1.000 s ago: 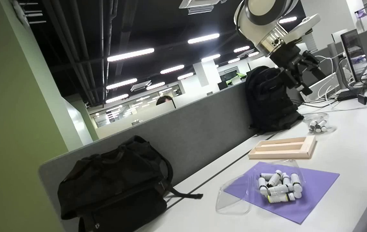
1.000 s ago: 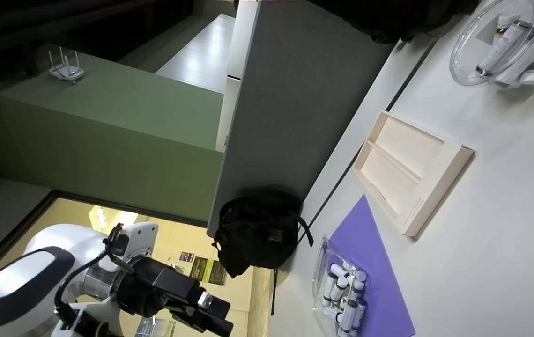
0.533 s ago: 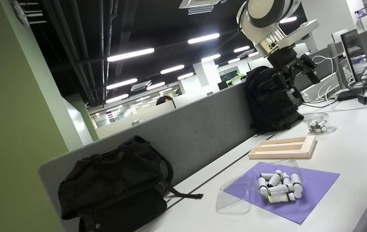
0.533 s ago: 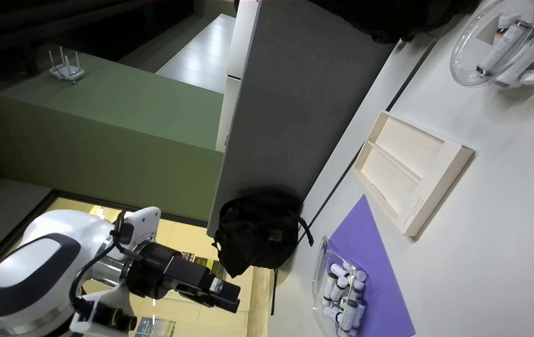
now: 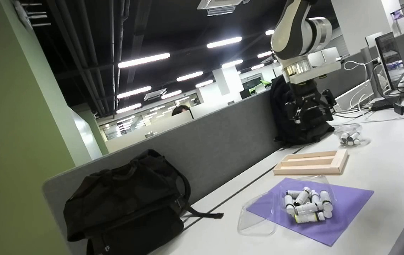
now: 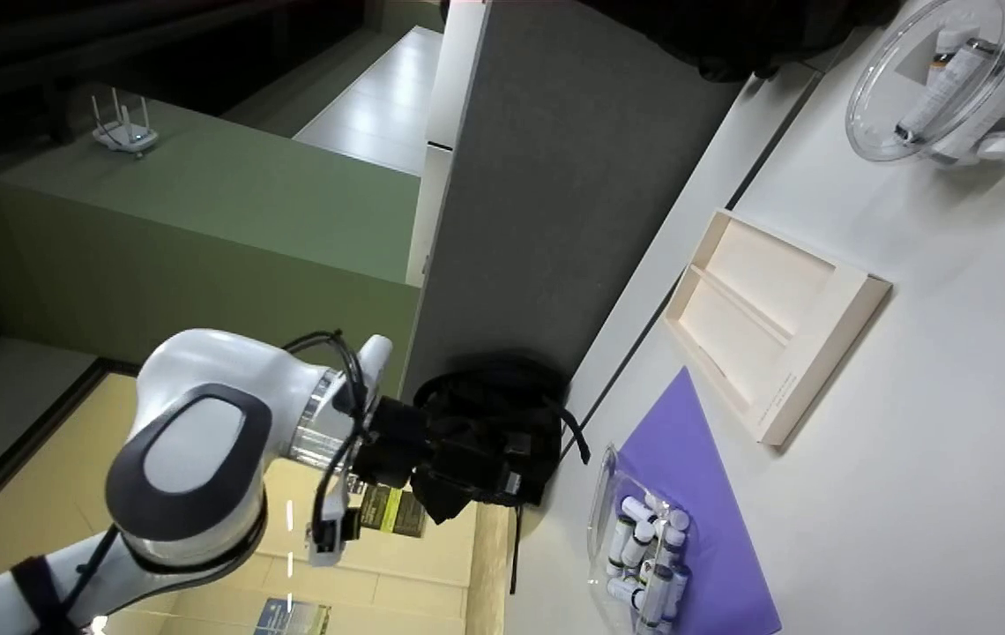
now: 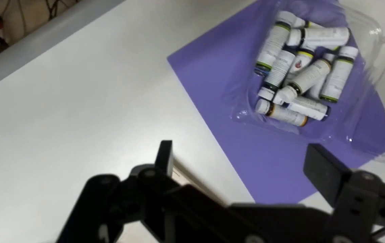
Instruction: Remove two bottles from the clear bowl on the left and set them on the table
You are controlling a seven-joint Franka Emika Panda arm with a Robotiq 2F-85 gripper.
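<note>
Black two-finger gripper point(image 7: 241, 162): fingers spread wide, holding nothing; low in the wrist view.
Transparent square plastic container point(image 7: 241, 115): upper right of the wrist view, on a flat purple sheet point(image 7: 209, 87).
White-capped bottles with white labels point(image 7: 273, 44): heaped inside that container.
Round clear plastic bowl point(image 6: 857, 110): upper right in an exterior view, holding further bottles point(image 6: 948, 93).
Pale divided tray point(image 6: 824, 353): on the white tabletop point(image 6: 952, 441), between sheet and bowl.

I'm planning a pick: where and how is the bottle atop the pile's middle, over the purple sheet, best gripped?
Likely by the labelled middle of that bottle, from above, the pincer closing across its width: it lies over other bottles, upper side exposed, and the clear tub may block a sideways approach.
</note>
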